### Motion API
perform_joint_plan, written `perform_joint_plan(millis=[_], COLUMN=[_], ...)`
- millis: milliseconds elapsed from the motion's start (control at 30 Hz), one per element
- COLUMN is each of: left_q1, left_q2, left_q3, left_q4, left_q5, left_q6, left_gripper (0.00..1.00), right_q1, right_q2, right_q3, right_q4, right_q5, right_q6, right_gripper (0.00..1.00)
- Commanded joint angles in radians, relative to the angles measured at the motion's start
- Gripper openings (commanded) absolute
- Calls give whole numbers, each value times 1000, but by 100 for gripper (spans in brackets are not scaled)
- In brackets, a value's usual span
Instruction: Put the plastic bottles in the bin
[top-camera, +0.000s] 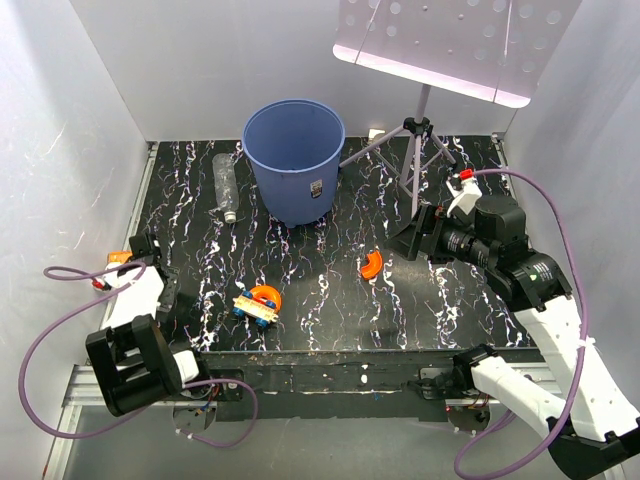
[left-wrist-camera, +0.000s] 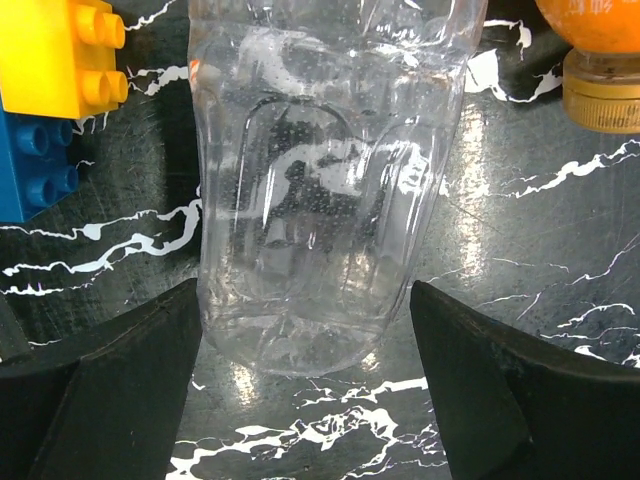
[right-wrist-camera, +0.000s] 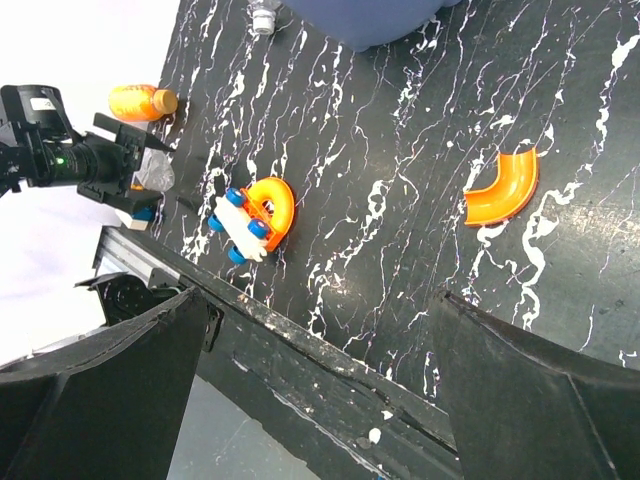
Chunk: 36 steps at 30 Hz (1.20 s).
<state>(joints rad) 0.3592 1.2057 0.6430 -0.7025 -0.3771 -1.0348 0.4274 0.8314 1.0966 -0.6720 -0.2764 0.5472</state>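
Straddling a clear bottle (left-wrist-camera: 320, 180) at the counter's left edge, the left claw (left-wrist-camera: 303, 290) is unclenched, the right claw (right-wrist-camera: 318, 300) released and empty; the bin (top-camera: 295, 190) seemingly holds nothing, with a second bottle (top-camera: 226, 185) lying beside it.

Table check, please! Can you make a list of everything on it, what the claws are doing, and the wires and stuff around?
Surface: black tabletop with white veins.
Job's things: blue bin upright at the far middle; clear bottle lying left of it; second clear bottle by the left arm; orange bottle beside that.
Clutter: orange curved track piece, orange-and-blue toy, yellow and blue building blocks.
Claws: left claw straddles the second clear bottle, contact unclear; right claw open, empty, above the table.
Cables: purple cables loop off both arms.
Surroundings: white walls; tripod with perforated panel, far right.
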Motion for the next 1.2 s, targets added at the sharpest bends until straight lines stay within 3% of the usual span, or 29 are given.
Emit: perform_joint_plan(millis=[0, 67, 167, 200, 400, 567, 733, 833, 867, 967, 1100, 1167], left_q1=[6, 12, 14, 14, 14, 3, -133, -271, -319, -472, -523, -552], left_q2=[21, 49, 60, 43, -197, -354, -373, -292, -258, -137, 104, 205], left_q3=[20, 32, 58, 63, 76, 191, 351, 521, 591, 789, 1081, 1187], left_q4=[23, 24, -11, -26, -109, -216, -166, -120, -105, -51, -57, -58], left_q5=[-45, -46, -42, -48, -94, -43, 58, 82, 110, 191, 407, 411], left_q6=[-18, -19, -19, -18, 19, 76, 201, 292, 339, 482, 564, 570], left_gripper=[79, 67, 37, 32, 32, 30, 12, 9, 2, 3, 4, 4], right_q1=[1, 1, -1, 1, -1, 1, 1, 1, 1, 1, 1, 1], right_q2=[-15, -17, -26, -29, -26, -14, 11, 14, 9, -1, -17, -26], right_q3=[0, 5, 0, -4, -23, -34, -30, -24, -24, -21, -20, -17], right_q4=[32, 26, 20, 23, 32, 64, 84, 91, 91, 85, 65, 54], right_q5=[-7, -6, -3, 0, -9, -18, -44, -46, -41, -30, -4, 11], right_q6=[-4, -9, -13, -15, -3, 5, 16, 20, 22, 22, 19, 19], right_gripper=[96, 96, 96, 96, 96, 96, 96, 96, 96, 96, 96, 96])
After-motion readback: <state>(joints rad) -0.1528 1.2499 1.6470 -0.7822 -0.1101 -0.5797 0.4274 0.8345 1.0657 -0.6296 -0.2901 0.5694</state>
